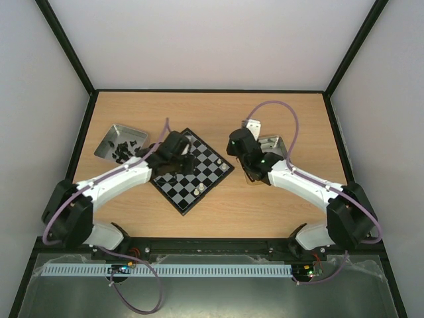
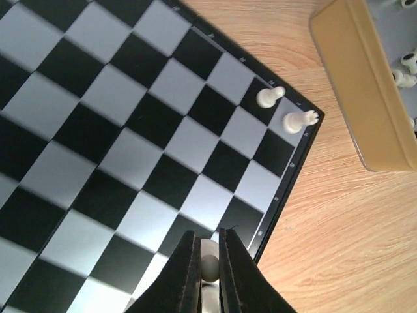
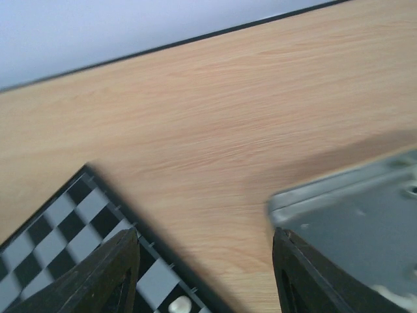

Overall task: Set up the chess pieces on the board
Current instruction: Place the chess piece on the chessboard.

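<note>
The board (image 1: 207,173) lies turned like a diamond in the middle of the table. A few white chess pieces stand on it: some near its right corner (image 1: 228,168) and some near its near corner (image 1: 199,191). My left gripper (image 1: 187,163) is over the board. In the left wrist view it (image 2: 208,261) is shut on a white piece (image 2: 210,266) just above a square by the board's edge. Two white pieces (image 2: 269,96) stand at the corner beyond it. My right gripper (image 1: 240,147) is open and empty (image 3: 203,261), between the board (image 3: 65,228) and a metal tray (image 3: 365,225).
A metal tray (image 1: 109,147) with dark pieces sits at the back left. A second tray (image 1: 277,142), partly under the right arm, holds white pieces (image 2: 404,62). One white piece (image 3: 179,305) stands at the board's edge below my right gripper. Black frame rails border the table.
</note>
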Robot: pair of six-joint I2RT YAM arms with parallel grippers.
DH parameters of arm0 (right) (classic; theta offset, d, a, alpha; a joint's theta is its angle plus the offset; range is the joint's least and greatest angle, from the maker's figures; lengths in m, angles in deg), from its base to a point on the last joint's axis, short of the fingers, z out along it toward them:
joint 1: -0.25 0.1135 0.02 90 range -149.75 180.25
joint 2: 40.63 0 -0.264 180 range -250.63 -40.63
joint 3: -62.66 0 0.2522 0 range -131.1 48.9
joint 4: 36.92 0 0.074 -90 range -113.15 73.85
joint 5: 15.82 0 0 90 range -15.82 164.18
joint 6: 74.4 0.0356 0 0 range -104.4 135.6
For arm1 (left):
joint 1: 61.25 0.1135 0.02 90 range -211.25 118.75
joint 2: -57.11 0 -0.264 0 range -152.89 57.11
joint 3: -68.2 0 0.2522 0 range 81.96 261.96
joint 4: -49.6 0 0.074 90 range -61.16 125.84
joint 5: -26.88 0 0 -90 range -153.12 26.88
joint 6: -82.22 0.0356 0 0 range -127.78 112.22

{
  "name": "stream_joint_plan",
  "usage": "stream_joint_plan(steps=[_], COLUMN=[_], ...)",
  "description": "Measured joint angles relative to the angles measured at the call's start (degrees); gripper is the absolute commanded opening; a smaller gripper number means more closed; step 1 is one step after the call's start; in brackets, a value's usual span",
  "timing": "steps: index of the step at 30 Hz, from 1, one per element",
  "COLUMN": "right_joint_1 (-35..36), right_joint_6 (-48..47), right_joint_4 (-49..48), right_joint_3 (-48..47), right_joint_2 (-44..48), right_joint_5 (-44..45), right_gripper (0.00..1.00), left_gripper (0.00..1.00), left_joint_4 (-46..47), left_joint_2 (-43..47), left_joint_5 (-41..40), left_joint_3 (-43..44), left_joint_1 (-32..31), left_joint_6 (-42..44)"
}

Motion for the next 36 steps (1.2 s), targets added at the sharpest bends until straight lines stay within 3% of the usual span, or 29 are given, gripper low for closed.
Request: stream_joint_plan(steps=[8,14,29,36], right_joint_1=[-9.46,-11.52,-12.7,-12.9], right_joint_6=[11.17,13.38,13.27,13.25], right_joint_4=[3.82,4.37,2.95,2.69], right_joint_3=[7.72,10.27,11.67,11.67], right_joint_2=[7.67,9.57,9.18,9.07], right_joint_5=[7.08,6.95,3.89,3.15], right_gripper=[0.56,0.56,0.56,0.56], left_gripper=[0.04,0.04,0.04,0.09], left_joint_4=[-0.61,-1.49,-0.02,1.22], left_joint_2=[-15.23,-24.5,-28.81,-29.81], left_joint_5=[-6.56,-7.96,-9.92,-9.7], left_joint_3=[12.5,18.16,20.0,20.02], left_joint_1=[-6.95,-8.09,-8.85,-8.9], left_joint_6=[3.26,4.09,2.27,1.92])
